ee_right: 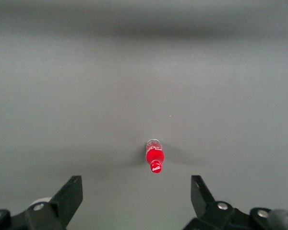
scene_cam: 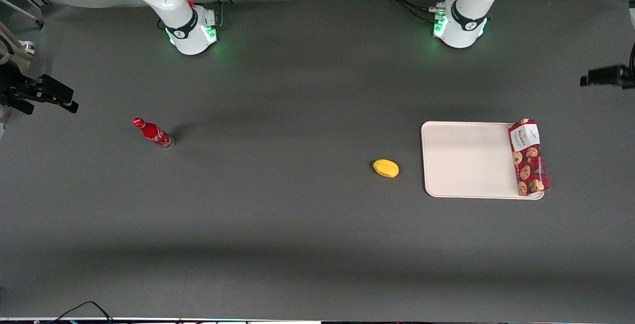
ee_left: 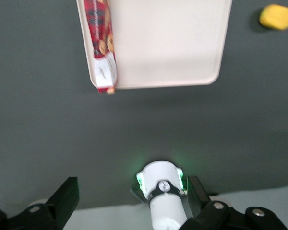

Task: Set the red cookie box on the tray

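Dark-red and cookie-patterned, the red cookie box (scene_cam: 530,158) already lies on the tray (scene_cam: 466,160), flat along the short rim nearest the working arm's end of the table, with one long side slightly overhanging that rim. Its long axis runs parallel to that rim, the white label panel at the end farther from the front camera. The task therefore looks essentially done; at most a nudge inward is left, since the box sits so close to the tray's edge. The gripper (ee_left: 129,203) hangs well apart from the tray, high above the table near the arm's own base, its fingers (ee_left: 67,194) spread wide and holding nothing. A yellow fruit-like object (scene_cam: 386,168) rests near the tray's other short rim.
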Controlling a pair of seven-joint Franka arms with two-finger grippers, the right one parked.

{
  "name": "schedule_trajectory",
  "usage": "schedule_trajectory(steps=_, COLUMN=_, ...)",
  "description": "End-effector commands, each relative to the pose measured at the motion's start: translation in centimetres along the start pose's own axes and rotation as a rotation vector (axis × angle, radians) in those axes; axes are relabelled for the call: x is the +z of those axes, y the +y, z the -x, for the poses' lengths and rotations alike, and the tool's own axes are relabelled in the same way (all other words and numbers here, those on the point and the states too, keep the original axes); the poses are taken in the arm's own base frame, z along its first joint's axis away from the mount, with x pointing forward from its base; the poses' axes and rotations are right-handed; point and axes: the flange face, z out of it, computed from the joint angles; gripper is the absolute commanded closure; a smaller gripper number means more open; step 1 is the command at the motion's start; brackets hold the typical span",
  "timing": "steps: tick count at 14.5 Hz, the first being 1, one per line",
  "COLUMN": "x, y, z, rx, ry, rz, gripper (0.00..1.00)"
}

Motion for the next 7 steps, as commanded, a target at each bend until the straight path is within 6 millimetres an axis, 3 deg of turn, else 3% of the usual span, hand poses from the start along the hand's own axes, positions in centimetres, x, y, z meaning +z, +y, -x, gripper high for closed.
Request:
schedule_trajectory(steps=1, x=0.9, y=6.6, z=7.2, rx=-0.032, ry=0.012, rz=-0.051, gripper=0.00)
schedule_trajectory(steps=3, x=2.4, y=8.8, z=10.1, rx=-0.030, ry=0.072, rz=-0.071, gripper=0.00)
schedule_trajectory(steps=4, x=2.5, y=9.4, z=10.4, rx=-0.039, ry=0.083, rz=-0.075, gripper=0.00)
schedule_trajectory(steps=7, x=1.1, y=9.1, z=7.6, rx=-0.036, ry=0.071, rz=-0.074, gripper=0.00)
